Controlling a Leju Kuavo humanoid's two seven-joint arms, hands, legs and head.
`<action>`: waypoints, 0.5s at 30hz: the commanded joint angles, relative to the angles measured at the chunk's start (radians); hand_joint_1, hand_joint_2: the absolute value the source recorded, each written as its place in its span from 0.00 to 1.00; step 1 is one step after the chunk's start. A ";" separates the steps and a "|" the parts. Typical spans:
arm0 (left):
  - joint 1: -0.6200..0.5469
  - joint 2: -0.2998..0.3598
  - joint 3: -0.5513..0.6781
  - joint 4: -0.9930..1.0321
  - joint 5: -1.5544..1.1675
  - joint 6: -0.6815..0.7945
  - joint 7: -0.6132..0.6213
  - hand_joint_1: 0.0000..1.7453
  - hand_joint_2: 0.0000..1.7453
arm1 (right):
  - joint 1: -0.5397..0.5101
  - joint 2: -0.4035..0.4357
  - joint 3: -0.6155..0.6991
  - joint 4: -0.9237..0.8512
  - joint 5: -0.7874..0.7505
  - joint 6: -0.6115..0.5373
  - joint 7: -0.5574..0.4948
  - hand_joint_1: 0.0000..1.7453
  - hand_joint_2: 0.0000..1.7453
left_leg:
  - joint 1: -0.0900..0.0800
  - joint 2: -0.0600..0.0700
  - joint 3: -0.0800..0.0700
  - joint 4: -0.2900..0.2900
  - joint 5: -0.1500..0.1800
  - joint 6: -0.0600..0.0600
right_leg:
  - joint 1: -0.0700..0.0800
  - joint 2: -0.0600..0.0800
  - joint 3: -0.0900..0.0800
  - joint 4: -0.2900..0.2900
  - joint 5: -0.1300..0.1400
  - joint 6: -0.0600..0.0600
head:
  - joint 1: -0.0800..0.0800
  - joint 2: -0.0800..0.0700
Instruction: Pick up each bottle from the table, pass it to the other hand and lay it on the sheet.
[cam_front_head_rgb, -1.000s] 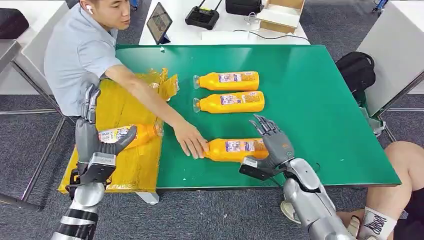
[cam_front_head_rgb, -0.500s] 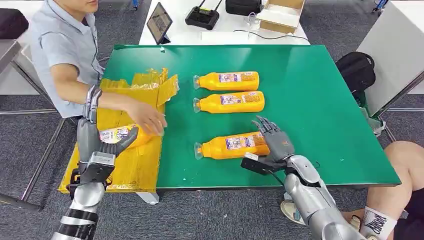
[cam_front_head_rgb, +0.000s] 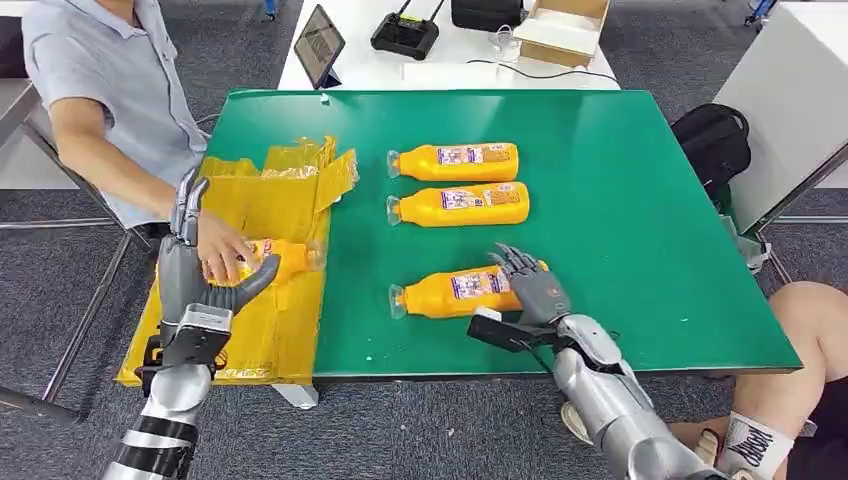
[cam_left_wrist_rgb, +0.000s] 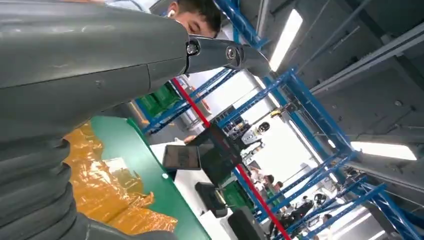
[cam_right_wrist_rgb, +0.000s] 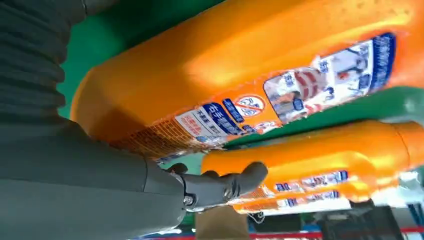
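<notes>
On the green counter (cam_front_head_rgb: 620, 200) three orange bottles lie on their sides with their caps pointing toward the robot's left. The near bottle (cam_front_head_rgb: 458, 290) lies slightly tilted close to the front edge, and the right hand (cam_front_head_rgb: 530, 290) rests over its base end with its fingers (cam_front_head_rgb: 512, 262) spread across the top of the bottle; the right wrist view shows the thumb (cam_right_wrist_rgb: 225, 185) lying just beside the bottle's label, but it is hard to tell whether the hand has closed around it, so it reads as touching rather than gripping. The middle bottle (cam_front_head_rgb: 458, 205) and the far bottle (cam_front_head_rgb: 453, 161) lie parallel to each other further back, well apart from both hands. A crumpled yellow sheet (cam_front_head_rgb: 262, 330) covers the counter's left end and hangs over its edge. On it lies a fourth bottle (cam_front_head_rgb: 278, 260), partly hidden, with a person's hand (cam_front_head_rgb: 222, 250) resting on it. The left hand (cam_front_head_rgb: 195, 270) stands upright just in front of that bottle, fingers (cam_front_head_rgb: 183, 205) apart and pointing up, thumb (cam_front_head_rgb: 252, 282) stretched toward the bottle, holding nothing. The person in a light blue shirt (cam_front_head_rgb: 100, 80) sits at the counter's left side.
</notes>
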 joint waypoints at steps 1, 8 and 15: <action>-0.025 0.020 -0.019 0.031 0.003 -0.007 0.005 0.00 1.00 | -0.056 -0.001 0.050 0.087 0.003 0.014 0.016 0.00 1.00 | 0.000 0.000 0.002 0.000 -0.001 0.001 | 0.001 -0.001 0.002 0.000 -0.001 -0.002 | 0.000 0.000; -0.029 0.023 -0.020 0.034 0.008 -0.023 0.009 0.00 1.00 | -0.087 -0.015 0.088 0.136 0.044 0.057 0.076 0.00 1.00 | 0.000 0.001 0.003 0.000 -0.001 0.001 | 0.001 -0.001 0.003 0.000 -0.001 -0.003 | 0.000 0.000; -0.034 0.021 -0.020 0.030 0.055 -0.082 0.032 0.00 1.00 | -0.140 -0.019 0.171 0.205 0.164 0.056 0.203 0.00 1.00 | 0.000 0.000 0.002 0.000 0.000 0.001 | 0.001 -0.001 0.002 0.000 0.000 -0.002 | 0.000 0.000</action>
